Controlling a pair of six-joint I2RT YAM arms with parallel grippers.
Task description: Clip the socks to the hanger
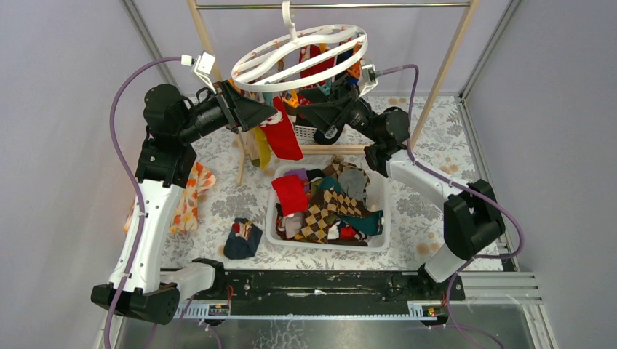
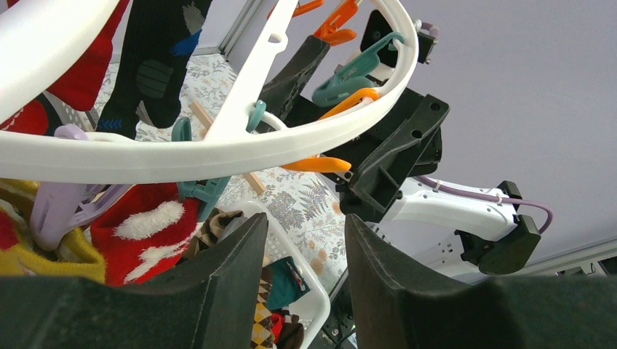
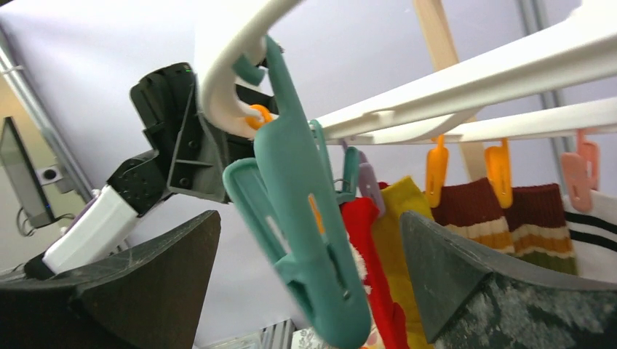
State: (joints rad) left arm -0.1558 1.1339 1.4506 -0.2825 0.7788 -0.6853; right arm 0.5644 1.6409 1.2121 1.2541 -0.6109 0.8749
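Observation:
The white oval hanger [image 1: 298,51] hangs from the metal rod, with several socks clipped under it, among them a red sock [image 1: 282,134] and a yellow one [image 1: 262,145]. My left gripper [image 1: 265,113] is open and empty just below the ring's left side; its view shows the ring [image 2: 218,145] above the fingers and a red white-trimmed sock [image 2: 138,225] at the left. My right gripper [image 1: 309,113] is open under the ring's right side. A teal clip [image 3: 313,240] dangles between its fingers [image 3: 311,218] without being squeezed. More socks fill the white basket [image 1: 280,236].
A dark sock [image 1: 242,240] lies on the flowered cloth left of the basket. An orange-flowered cloth [image 1: 190,196] lies beside the left arm. The wooden rack's posts [image 1: 444,73] stand behind the hanger. The two grippers face each other closely under the ring.

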